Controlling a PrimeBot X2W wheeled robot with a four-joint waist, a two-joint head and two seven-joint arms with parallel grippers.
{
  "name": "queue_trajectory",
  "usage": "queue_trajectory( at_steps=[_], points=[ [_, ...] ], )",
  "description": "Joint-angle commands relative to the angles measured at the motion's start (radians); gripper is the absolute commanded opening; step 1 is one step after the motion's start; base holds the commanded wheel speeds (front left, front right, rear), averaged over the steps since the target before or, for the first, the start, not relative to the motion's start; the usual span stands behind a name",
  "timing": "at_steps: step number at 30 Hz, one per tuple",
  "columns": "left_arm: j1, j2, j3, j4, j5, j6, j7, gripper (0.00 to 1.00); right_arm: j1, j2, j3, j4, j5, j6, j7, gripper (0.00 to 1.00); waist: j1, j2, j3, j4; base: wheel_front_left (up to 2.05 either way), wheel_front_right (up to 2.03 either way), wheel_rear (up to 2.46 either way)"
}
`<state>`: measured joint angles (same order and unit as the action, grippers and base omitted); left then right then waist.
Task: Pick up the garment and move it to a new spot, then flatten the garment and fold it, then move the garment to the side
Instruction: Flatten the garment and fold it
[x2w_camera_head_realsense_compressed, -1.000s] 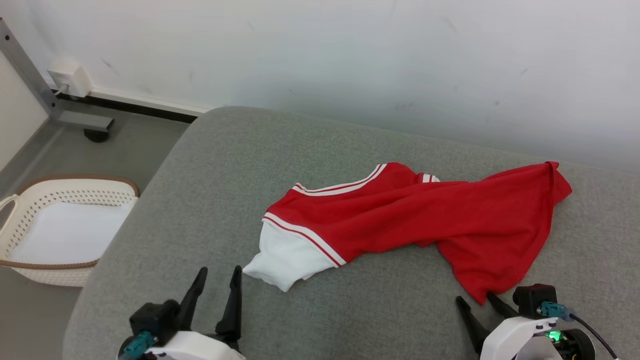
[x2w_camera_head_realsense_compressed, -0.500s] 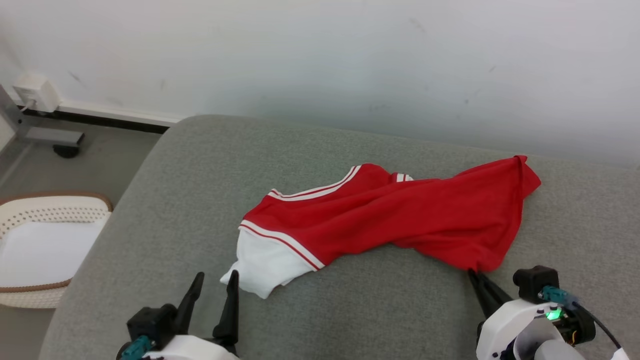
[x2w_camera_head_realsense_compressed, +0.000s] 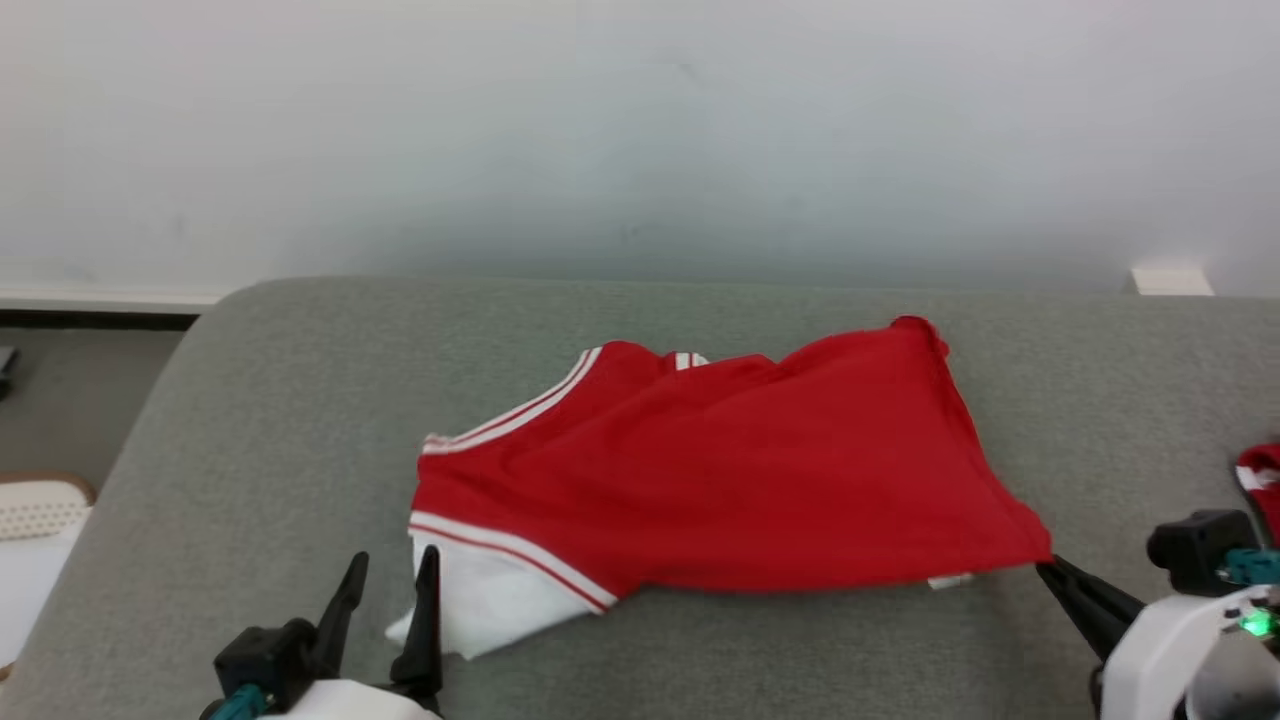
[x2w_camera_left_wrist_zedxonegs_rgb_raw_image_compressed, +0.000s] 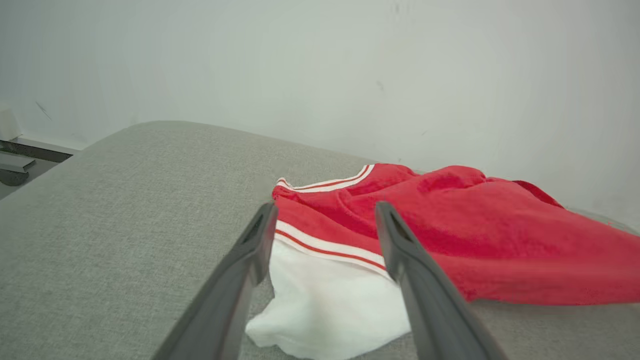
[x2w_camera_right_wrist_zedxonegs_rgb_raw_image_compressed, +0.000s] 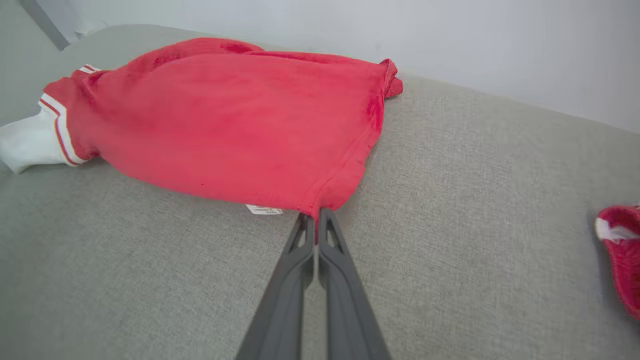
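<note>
A red garment (x2w_camera_head_realsense_compressed: 720, 480) with a white sleeve and white-and-red trim lies on the grey cushion (x2w_camera_head_realsense_compressed: 250, 400). My right gripper (x2w_camera_head_realsense_compressed: 1045, 568) is at its near right corner, shut on the hem. In the right wrist view the two fingers press together at the right gripper (x2w_camera_right_wrist_zedxonegs_rgb_raw_image_compressed: 316, 216), pinching the corner of the garment (x2w_camera_right_wrist_zedxonegs_rgb_raw_image_compressed: 225, 115) beside a small white label. My left gripper (x2w_camera_head_realsense_compressed: 390, 562) stands open just left of the white sleeve. In the left wrist view the left gripper (x2w_camera_left_wrist_zedxonegs_rgb_raw_image_compressed: 325, 209) frames the sleeve end of the garment (x2w_camera_left_wrist_zedxonegs_rgb_raw_image_compressed: 475, 225) without touching it.
A second red-and-white cloth item (x2w_camera_head_realsense_compressed: 1262, 478) lies at the cushion's right edge, seen also in the right wrist view as the cloth item (x2w_camera_right_wrist_zedxonegs_rgb_raw_image_compressed: 622, 255). A white basket (x2w_camera_head_realsense_compressed: 35, 505) sits on the floor to the left. A pale wall rises behind the cushion.
The head camera has swung to the right. My right gripper has shut on the garment's near right corner and drawn it out, so the red cloth lies wider and flatter. The left gripper stays open.
</note>
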<state>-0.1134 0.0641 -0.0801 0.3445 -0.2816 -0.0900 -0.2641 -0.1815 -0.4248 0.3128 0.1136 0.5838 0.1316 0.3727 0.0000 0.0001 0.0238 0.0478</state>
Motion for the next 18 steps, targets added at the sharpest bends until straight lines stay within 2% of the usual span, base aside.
queue_trajectory(
  at_steps=[1,6,11,12,13,18],
  points=[
    [0.014,0.01,0.005,-0.008,-0.004,0.002,0.0,1.0,0.048,-0.035,-0.024,-0.071,0.025,-0.002,0.065,0.0,0.0,-0.0001,0.001,-0.035,0.0,0.0,0.0],
    [0.007,0.015,0.004,-0.013,-0.002,0.002,0.0,1.0,0.151,-0.089,-0.101,-0.192,0.032,-0.002,0.227,0.0,0.0,-0.0001,0.011,-0.067,0.0,0.0,0.0],
    [-0.002,0.013,-0.005,-0.008,-0.005,0.001,0.0,1.0,0.221,-0.059,-0.169,-0.195,0.019,-0.002,0.274,0.01,0.0,-0.0001,0.023,-0.085,0.0,0.0,0.0],
    [-0.004,0.013,-0.006,-0.005,-0.006,0.0,0.0,1.0,0.231,-0.046,-0.175,-0.182,0.012,-0.002,0.272,0.43,0.0,-0.0001,0.024,-0.087,0.0,0.0,0.0],
    [-0.006,0.013,-0.006,-0.003,-0.007,0.0,0.0,1.0,0.238,-0.029,-0.183,-0.164,0.006,-0.002,0.269,0.98,0.0,-0.0001,0.025,-0.089,0.0,0.0,0.0],
    [-0.016,0.021,-0.009,0.005,-0.01,-0.003,0.0,1.0,0.228,0.029,-0.215,-0.122,-0.007,-0.002,0.237,1.0,0.0,-0.0001,0.02,-0.091,0.0,0.0,0.0]
  ],
)
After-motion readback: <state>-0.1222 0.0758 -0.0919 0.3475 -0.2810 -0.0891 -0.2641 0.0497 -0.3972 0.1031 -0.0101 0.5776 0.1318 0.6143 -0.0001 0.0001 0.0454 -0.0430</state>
